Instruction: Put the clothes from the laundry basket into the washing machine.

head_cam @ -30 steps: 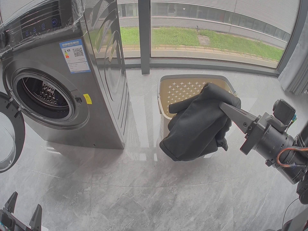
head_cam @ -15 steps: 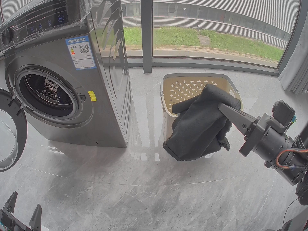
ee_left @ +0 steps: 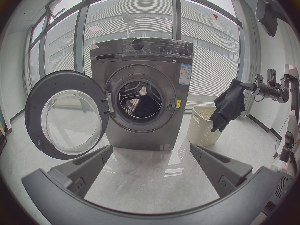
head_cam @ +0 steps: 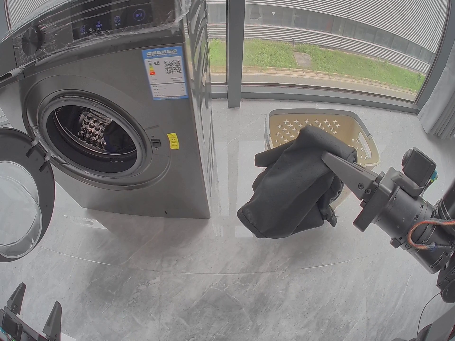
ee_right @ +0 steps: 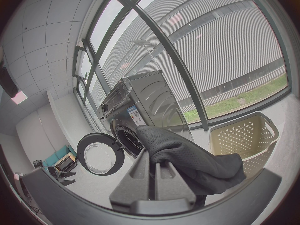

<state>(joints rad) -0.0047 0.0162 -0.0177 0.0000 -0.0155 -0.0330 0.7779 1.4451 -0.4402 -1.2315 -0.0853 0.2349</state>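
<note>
One dark garment (head_cam: 294, 185) is hanging from the right gripper (head_cam: 330, 158), whose fingers are pinching a bunched fold near its top, by the basket (head_cam: 322, 112) and apart from the washing machine (head_cam: 189, 176). It is draping limply, so probably soft and light, with loose ends trailing. The left gripper (head_cam: 37, 300) is waiting with fingers apart, empty.

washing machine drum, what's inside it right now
The drum shows its perforated metal wall and a dark heap, likely clothing. Its floor near the front is hidden behind the door rim.
</note>
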